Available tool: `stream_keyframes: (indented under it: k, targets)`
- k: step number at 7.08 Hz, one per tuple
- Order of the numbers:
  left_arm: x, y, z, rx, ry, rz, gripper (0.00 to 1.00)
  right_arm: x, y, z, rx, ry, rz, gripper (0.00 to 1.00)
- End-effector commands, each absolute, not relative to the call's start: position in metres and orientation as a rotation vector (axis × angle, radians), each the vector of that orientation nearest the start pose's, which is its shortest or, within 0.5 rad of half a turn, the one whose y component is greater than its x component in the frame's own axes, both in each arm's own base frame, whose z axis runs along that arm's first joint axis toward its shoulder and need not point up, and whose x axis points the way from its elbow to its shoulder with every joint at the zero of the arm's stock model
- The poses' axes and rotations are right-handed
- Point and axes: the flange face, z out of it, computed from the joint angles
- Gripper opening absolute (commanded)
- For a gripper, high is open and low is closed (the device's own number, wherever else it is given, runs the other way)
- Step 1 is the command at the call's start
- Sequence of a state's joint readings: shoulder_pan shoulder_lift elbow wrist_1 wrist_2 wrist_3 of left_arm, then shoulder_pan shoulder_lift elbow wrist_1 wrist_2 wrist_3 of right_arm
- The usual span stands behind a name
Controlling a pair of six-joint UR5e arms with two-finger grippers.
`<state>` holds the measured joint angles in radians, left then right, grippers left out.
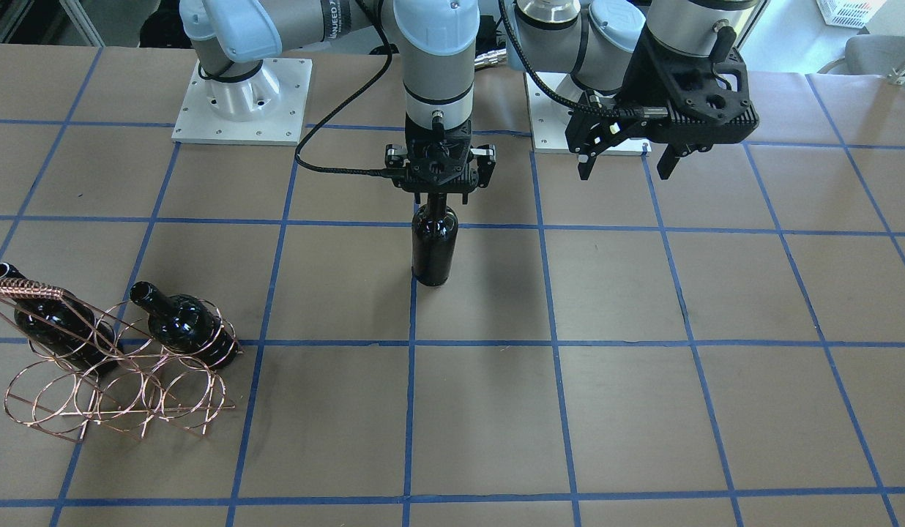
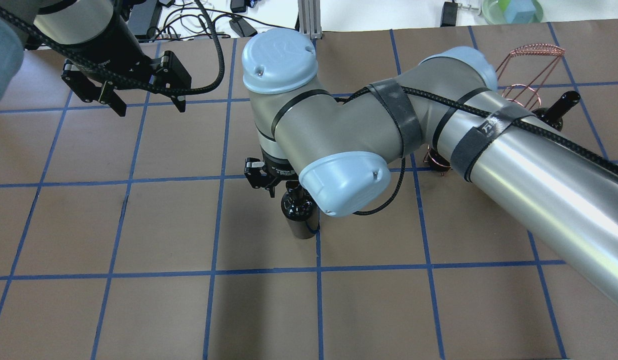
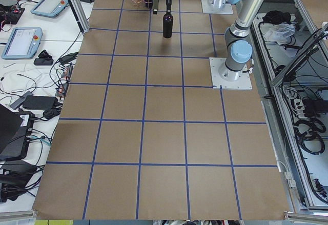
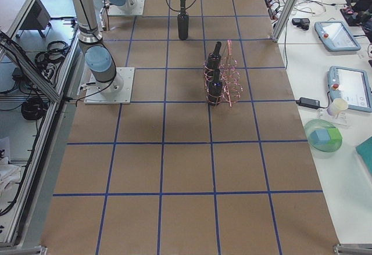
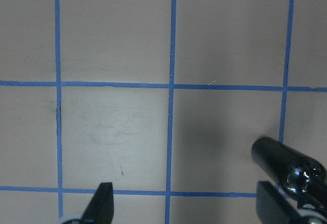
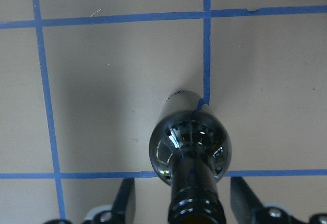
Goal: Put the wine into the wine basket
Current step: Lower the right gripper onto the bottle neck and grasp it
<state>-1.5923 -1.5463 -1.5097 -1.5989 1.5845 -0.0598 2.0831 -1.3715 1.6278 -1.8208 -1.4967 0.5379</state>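
One wine bottle [image 1: 434, 245] stands upright on the table near the middle, on a blue tape line; it also shows in the right wrist view [image 6: 190, 142]. My right gripper [image 1: 437, 196] is straight above it, open, with a finger [image 6: 126, 199] on each side of the neck and a gap to the glass. The copper wire wine basket [image 1: 116, 380] stands on the table on my right and holds two alike bottles [image 1: 50, 315] [image 1: 185, 326]. My left gripper [image 1: 624, 165] is open and empty, raised near its base.
The table is brown paper with a blue tape grid [image 1: 555, 344]. Two white arm base plates [image 1: 240, 102] sit at the robot's edge. My right arm's long forearm [image 2: 539, 185] spans the table between the basket and the bottle. Tablets and cables lie on side benches [image 4: 337, 34].
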Motion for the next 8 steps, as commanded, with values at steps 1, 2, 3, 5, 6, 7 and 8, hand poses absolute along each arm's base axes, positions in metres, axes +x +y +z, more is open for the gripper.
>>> stream_keyframes:
  k: [1,2,3,5,6,7,8]
  targets:
    - [-0.1425,-0.4825,0.5259,-0.061,3.130,-0.087,0.98,0.3982,-0.4211,0.3793,0.038,3.082,0.071,0.49]
    - [-0.1425,-0.4826,0.5266,-0.061,3.130,-0.090,0.98,0.3983,-0.4212,0.3795,0.036,3.081,0.069,0.49]
    - [-0.1425,-0.4825,0.5259,-0.061,3.130,-0.087,0.98,0.3979,-0.4222,0.3788,0.036,3.081,0.069,0.48]
    - [-0.1425,-0.4825,0.5259,-0.061,3.130,-0.087,0.98,0.3969,-0.4240,0.3798,0.040,3.079,0.063,0.48]
    - [-0.1423,-0.4825,0.5259,-0.061,3.128,-0.087,0.98,0.3953,-0.4261,0.3807,0.045,3.076,0.059,0.50]
    - [-0.1414,-0.4827,0.5259,-0.063,3.127,-0.087,0.98,0.3938,-0.4276,0.3808,0.045,3.078,0.055,0.54]
    - [-0.1423,-0.4825,0.5259,-0.061,3.128,-0.087,0.98,0.3932,-0.4287,0.3801,0.036,3.079,0.053,0.54]
